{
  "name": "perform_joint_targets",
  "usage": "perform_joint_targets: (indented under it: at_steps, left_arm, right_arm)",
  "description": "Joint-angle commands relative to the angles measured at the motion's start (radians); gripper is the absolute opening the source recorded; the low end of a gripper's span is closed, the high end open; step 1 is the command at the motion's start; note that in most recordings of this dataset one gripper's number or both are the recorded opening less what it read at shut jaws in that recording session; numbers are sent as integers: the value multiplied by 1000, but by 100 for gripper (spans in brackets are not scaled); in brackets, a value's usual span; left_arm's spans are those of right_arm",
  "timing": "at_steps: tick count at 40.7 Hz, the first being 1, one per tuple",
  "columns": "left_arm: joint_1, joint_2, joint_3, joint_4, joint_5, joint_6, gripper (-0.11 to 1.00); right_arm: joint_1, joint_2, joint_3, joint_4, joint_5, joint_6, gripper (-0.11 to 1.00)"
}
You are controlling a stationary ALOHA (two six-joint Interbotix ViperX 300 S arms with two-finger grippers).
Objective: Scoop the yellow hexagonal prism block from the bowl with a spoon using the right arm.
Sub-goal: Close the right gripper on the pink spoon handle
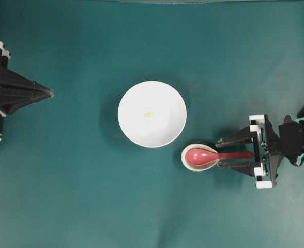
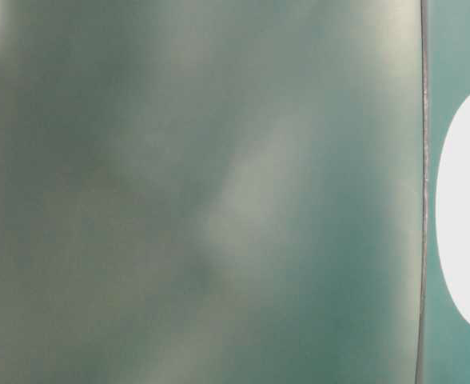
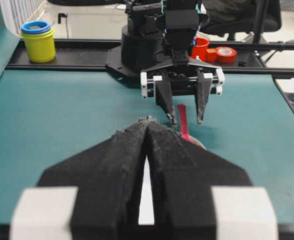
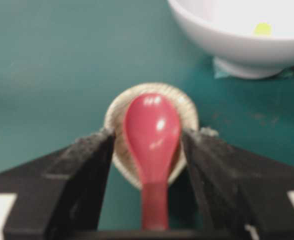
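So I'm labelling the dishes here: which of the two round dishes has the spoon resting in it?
The small beige dish, beside the right hand, holds the pink-red spoon. The large white bowl holds only the tiny yellow block.

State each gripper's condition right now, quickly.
Left gripper: shut, holding nothing.
Right gripper: open, either side of the spoon handle, no grip yet.

Glossy white round bowl (image 1: 152, 113) is holding a tiny bright yellow block (image 1: 149, 113). Glossy pink-red spoon (image 1: 206, 155) is sitting in a speckled beige dish (image 1: 185, 156), all showing on a teal tabletop (image 1: 79, 181).
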Motion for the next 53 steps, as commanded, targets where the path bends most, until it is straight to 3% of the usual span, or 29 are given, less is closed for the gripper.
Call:
perform_joint_targets:
  at_steps: [1, 34, 53]
  left_arm:
    - [0, 8, -25, 2, -17, -2, 0]
    - [0, 8, -26, 2, -49, 0, 0]
    - [0, 9, -25, 2, -49, 0, 0]
  right_arm:
    - [17, -6, 5, 5, -8, 3, 61]
    - [18, -5, 38, 9, 83, 5, 60]
    - [18, -5, 37, 12, 98, 3, 52]
